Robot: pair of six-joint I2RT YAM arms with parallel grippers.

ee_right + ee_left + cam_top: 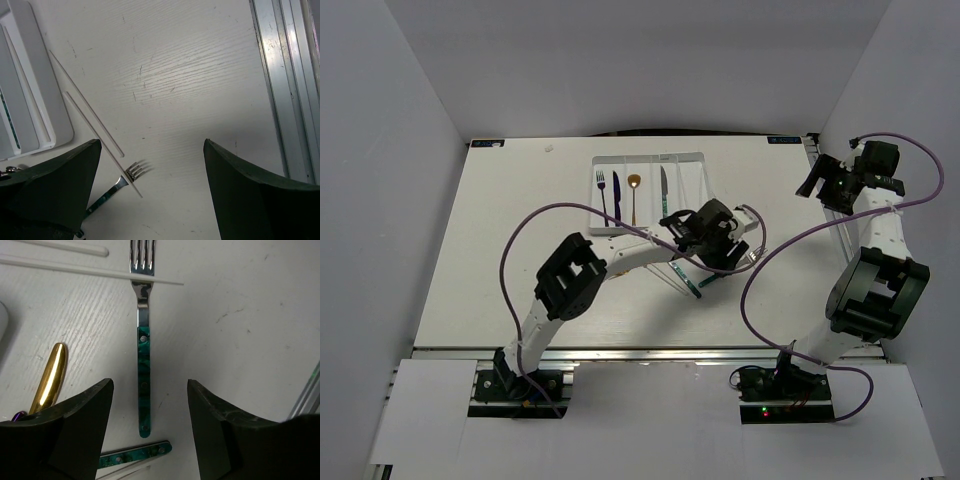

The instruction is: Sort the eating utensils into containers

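Sorting partly done: left gripper (150, 385) part open and empty over a loose teal-handled fork (143, 355) on the table.
The tray (650, 156), upper centre of the top view, holds a silver fork (601, 185), purple knife (616, 195), gold spoon (634, 195) and another knife (663, 190). Left to sort: the fork, the chopstick (90, 270) across its tines, a gold handle (50, 377) lower left, plus more. Right gripper (152, 145) is wide and empty at far right. The arm hides most of the pile, so the count is unclear.
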